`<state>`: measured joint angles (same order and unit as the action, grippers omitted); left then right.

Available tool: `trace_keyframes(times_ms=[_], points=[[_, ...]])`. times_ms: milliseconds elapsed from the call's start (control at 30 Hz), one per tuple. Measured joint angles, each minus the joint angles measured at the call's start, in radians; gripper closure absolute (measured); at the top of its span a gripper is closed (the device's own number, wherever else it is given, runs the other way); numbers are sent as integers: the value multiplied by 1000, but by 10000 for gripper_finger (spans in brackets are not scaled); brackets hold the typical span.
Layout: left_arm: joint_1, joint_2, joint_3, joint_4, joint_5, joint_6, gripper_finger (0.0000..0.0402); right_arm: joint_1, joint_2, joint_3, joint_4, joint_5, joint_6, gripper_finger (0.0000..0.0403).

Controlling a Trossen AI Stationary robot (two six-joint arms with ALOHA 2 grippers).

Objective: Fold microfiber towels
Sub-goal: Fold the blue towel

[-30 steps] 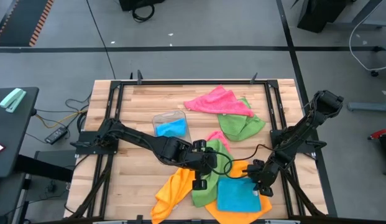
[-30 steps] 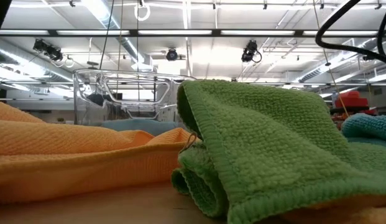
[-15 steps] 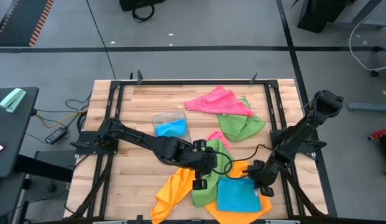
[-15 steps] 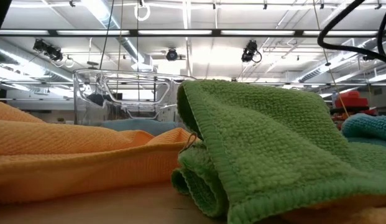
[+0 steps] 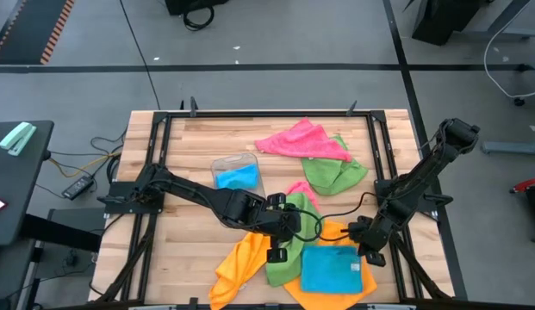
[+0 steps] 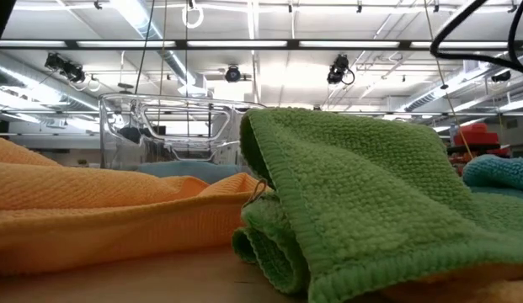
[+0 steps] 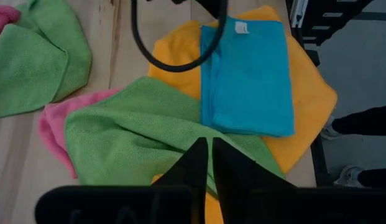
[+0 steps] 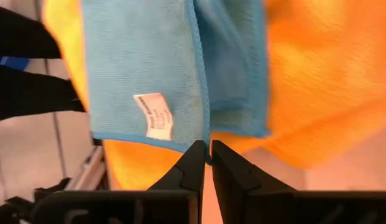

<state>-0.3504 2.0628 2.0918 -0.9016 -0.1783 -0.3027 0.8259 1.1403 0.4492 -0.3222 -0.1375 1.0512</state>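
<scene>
A folded sky-blue towel lies on an orange towel at the near right. My right gripper is shut at the blue towel's far right corner. A crumpled green towel lies to the left of the blue one, partly over an orange towel. My left gripper hovers shut above the green towel; I see no touch. In the low view the green towel fills the foreground. My right gripper pinches the corner of the blue towel's upper layer, beside the white label, between its two fingers. The fingers come slanting down from the table's right side. The fingertips hide the contact itself. The rest of the towel lies flat on the orange one.
A pink towel and a second green towel lie at the far right. A clear tray with a blue cloth inside stands left of centre. A small pink cloth peeks out by the left gripper. Bare wood shows at the left.
My right arm has risen a little and its gripper has shifted slightly toward the table's right edge, staying at the blue towel's corner. The towels lie as before.
</scene>
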Motion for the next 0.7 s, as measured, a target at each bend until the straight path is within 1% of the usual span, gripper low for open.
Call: trace_keyframes(times_ms=[100,300,567,633,700], points=[[1,0,0,0,0,0,371,-20,-12,0,-23,2,-4,367],[1,0,0,0,0,1,365,-32,-22,0,-12,2,-37,366],[1,0,0,0,0,2,376,-32,-24,0,-14,-5,-62,366],[1,0,0,0,0,2,376,-32,-33,0,-30,-5,-71,375],[1,0,0,0,0,3,373,-32,-49,0,-63,-5,-71,392]])
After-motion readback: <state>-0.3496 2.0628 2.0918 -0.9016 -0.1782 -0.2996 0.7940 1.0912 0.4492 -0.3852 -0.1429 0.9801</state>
